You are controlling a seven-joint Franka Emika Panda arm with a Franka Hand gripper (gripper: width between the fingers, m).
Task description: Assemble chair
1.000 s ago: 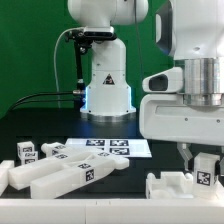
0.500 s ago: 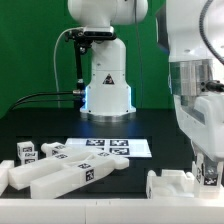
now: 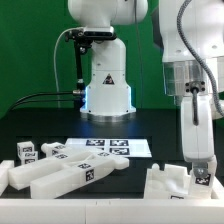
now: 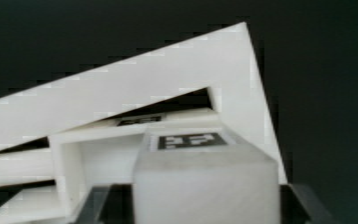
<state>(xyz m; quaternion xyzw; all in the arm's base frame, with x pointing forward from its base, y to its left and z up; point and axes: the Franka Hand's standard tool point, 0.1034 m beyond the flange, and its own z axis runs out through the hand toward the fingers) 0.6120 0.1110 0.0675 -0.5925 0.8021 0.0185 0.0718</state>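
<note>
My gripper is low at the exterior view's right, pointing straight down. In the wrist view its two dark fingers press both sides of a white tagged chair part, so the gripper is shut on it. That part also shows in the exterior view, at the right end of a larger white chair piece at the front right. In the wrist view this larger piece is the open box-like shape left of the held part. Several more white tagged chair parts lie at the front left.
The marker board lies flat in the middle of the black table. The robot base stands behind it with a black cable running to the left. A green backdrop closes off the back.
The wrist has turned, so the hand now looks narrow and upright. The gripper is still low at the right, with the white part between its fingers.
</note>
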